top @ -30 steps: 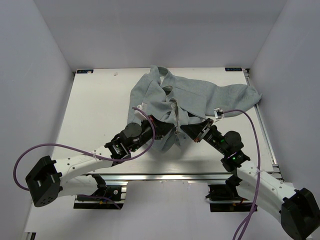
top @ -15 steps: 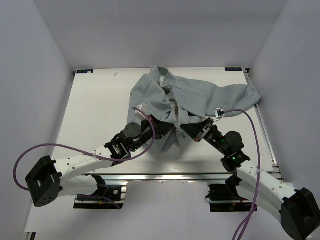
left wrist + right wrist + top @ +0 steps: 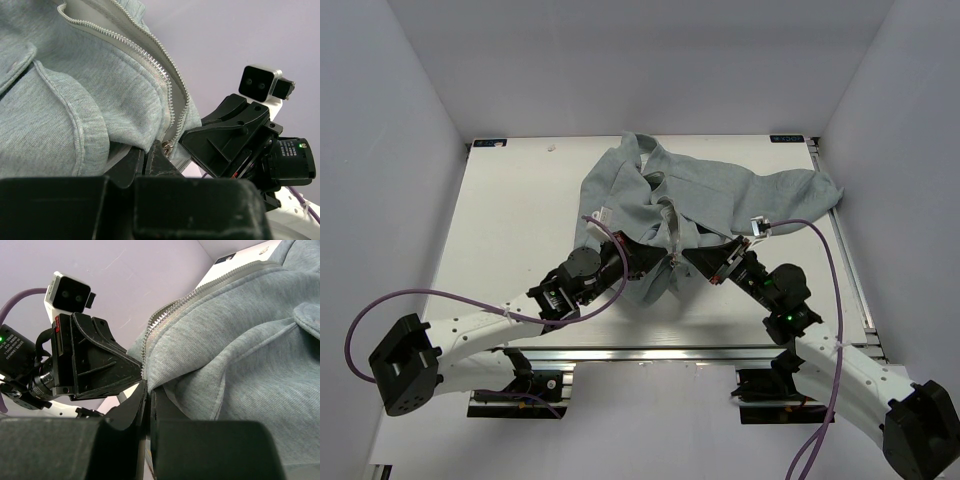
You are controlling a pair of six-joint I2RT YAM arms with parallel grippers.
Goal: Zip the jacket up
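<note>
Left arm (image 3: 490,325) and right arm (image 3: 825,350) are stretching inward, high. Left fingers (image 3: 131,164) and right fingers (image 3: 131,407) are clamping the jacket (image 3: 720,195) hem beside its zipper (image 3: 165,85).

One jacket (image 3: 700,195) is lying on one desk (image 3: 510,220). Two arms are reaching to it, the left arm (image 3: 480,335) and the right arm (image 3: 840,365). Each is ending in one hand, so two hands are showing: the left hand (image 3: 655,257) and the right hand (image 3: 690,258). Two purple cables are trailing, the left cable (image 3: 420,291) and the right cable (image 3: 838,300). Two rows of zipper teeth (image 3: 131,50) are running along the jacket's front edges.
</note>
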